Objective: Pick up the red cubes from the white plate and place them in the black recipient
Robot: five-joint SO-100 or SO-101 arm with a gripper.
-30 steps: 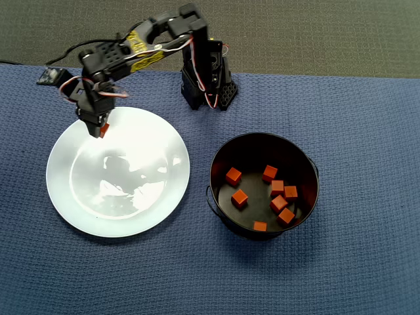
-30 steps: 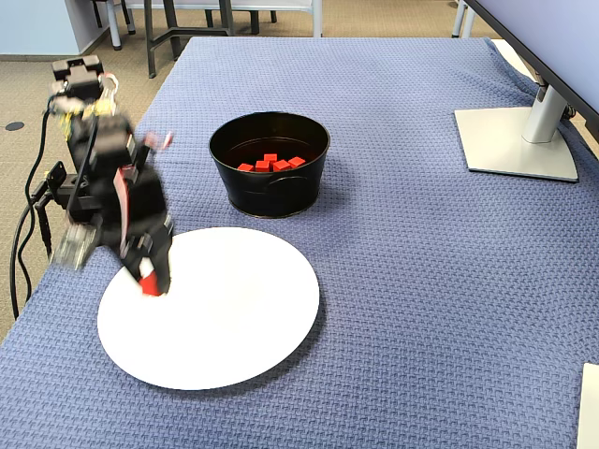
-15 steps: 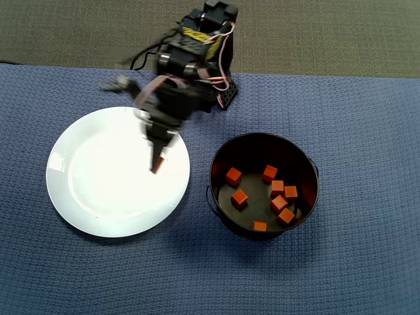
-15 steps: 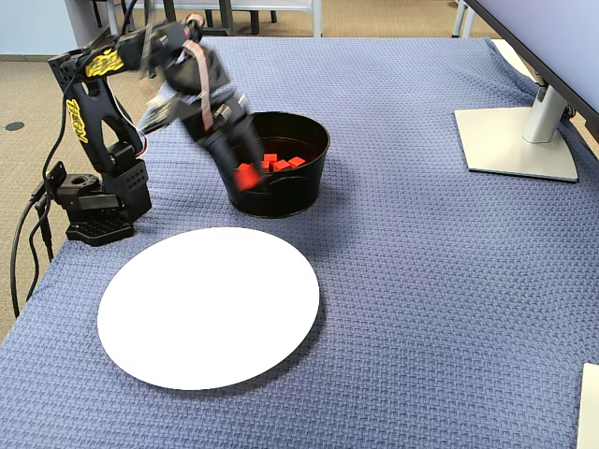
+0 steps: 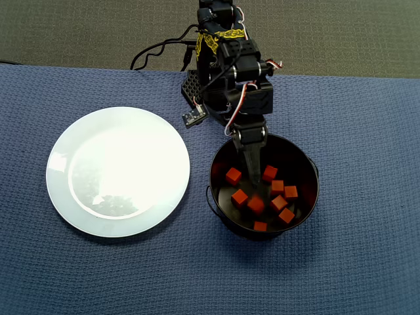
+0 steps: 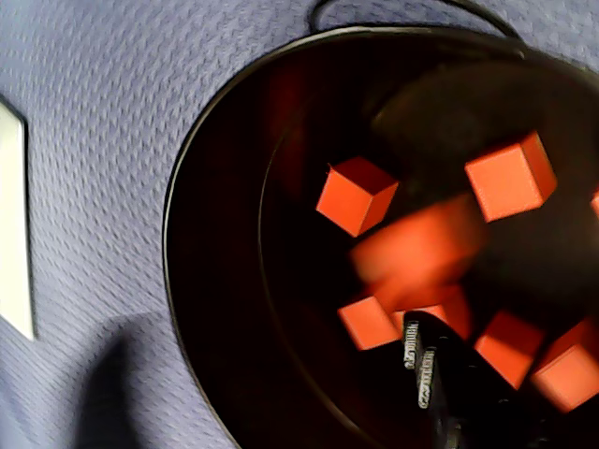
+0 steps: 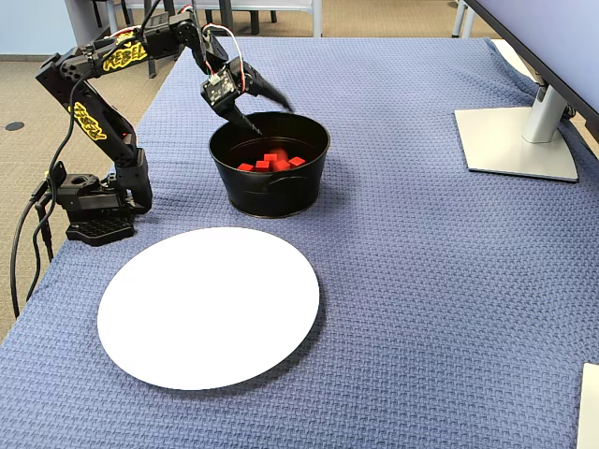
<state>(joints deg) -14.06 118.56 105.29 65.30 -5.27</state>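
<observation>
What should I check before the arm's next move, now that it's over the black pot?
1. Jaws open: ok, spread apart in the fixed view.
2. Cube released: ok, a blurred red cube is free of the jaws inside the black pot.
3. White plate cleared: ok, no cubes on it.
4. Count in pot: ok, nine in the overhead view.
5. Jaws clear of pot rim for retreat: cannot tell.

It looked like an office: a monitor stand (image 7: 519,140) stood at three o'clock on the blue woven cloth (image 7: 421,309), and chair legs (image 7: 168,28) showed on carpet at eleven o'clock.
</observation>
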